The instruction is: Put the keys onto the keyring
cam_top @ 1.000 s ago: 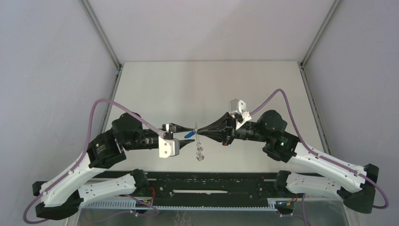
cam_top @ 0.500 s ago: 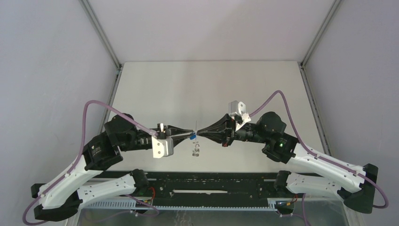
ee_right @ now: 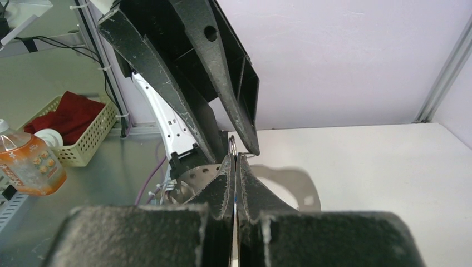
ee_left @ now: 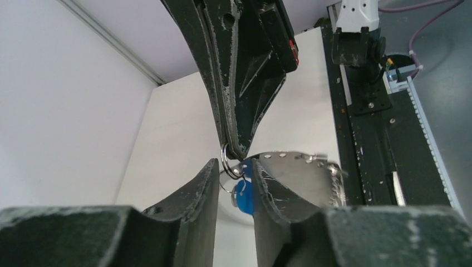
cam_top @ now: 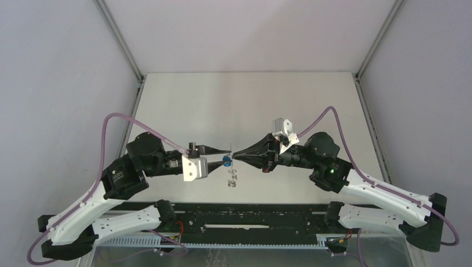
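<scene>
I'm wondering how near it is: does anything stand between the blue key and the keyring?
Nothing visible does. The blue key sits inside the left gripper, right by the keyring that the shut right gripper pinches.

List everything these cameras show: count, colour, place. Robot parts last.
keyring: one, grey metal, pinched at the right hand's fingertips, above the table.
blue key: one, blue head, hanging just below the keyring, between the left hand's fingers.
dangling bits: one small silvery cluster under the keyring; too small to identify.
table: one, pale, beneath both arms.
basket: one, yellowish, off the table, holding a red cloth.
bottle: one, orange, beside the basket.
cables: two, purple, one along each arm.
left hand: black, open.
right hand: black, shut on the keyring.
</scene>
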